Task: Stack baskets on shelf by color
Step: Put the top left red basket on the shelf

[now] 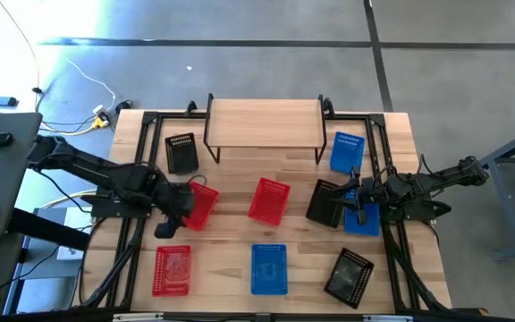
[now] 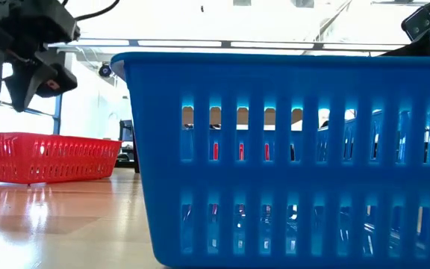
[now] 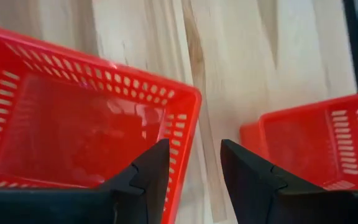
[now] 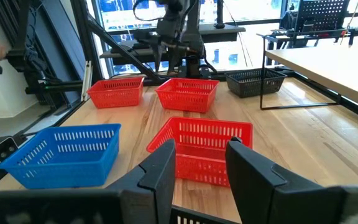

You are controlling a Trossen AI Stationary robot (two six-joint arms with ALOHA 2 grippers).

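wooden table (image 1: pixel 298 268) bears unlabelled baskets; left gripper (image 3: pixel 194 163) gapes astride a red basket (image 3: pixel 86 124) wall, right gripper (image 4: pixel 201 163) open.

A shelf (image 1: pixel 265 119) stands at the table's (image 1: pixel 240 165) far edge, centred. One basket (image 1: pixel 181 153) lies to its left, another (image 1: pixel 347 151) to its right. Across the middle lie four baskets in a row (image 1: pixel 202 205) (image 1: pixel 269 200) (image 1: pixel 329 201) (image 1: pixel 362 215), the rightmost two side by side. Along the near edge sit three more (image 1: pixel 173 269) (image 1: pixel 269 268) (image 1: pixel 350 276), spaced apart.
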